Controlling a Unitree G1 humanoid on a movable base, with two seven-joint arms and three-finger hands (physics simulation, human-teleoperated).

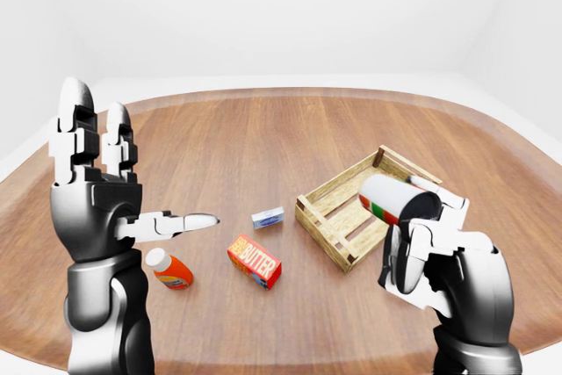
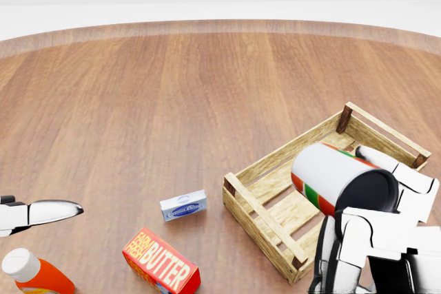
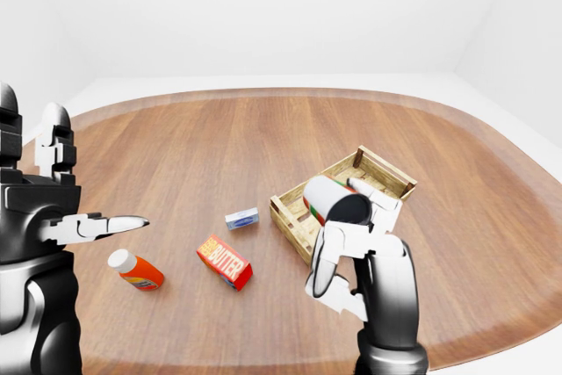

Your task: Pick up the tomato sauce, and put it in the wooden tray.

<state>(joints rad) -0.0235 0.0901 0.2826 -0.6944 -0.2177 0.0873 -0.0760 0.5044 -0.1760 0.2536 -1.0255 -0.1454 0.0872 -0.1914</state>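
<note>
Carrying the white tomato sauce can with red and green bands (image 2: 329,177) tipped on its side, the right hand (image 2: 382,232) has its fingers (image 2: 344,253) clenched round it, held above the near end of the slatted wooden tray (image 2: 258,215). To finish well, I would judge it should move further over the slats, lower, then release. The left hand (image 1: 92,182) is raised, splayed and empty. On the round wooden counter (image 2: 138,101) sit one tray, one red butter box (image 2: 160,261), one small blue-and-white packet (image 2: 183,205), one orange bottle with a white cap (image 2: 34,273).
</note>
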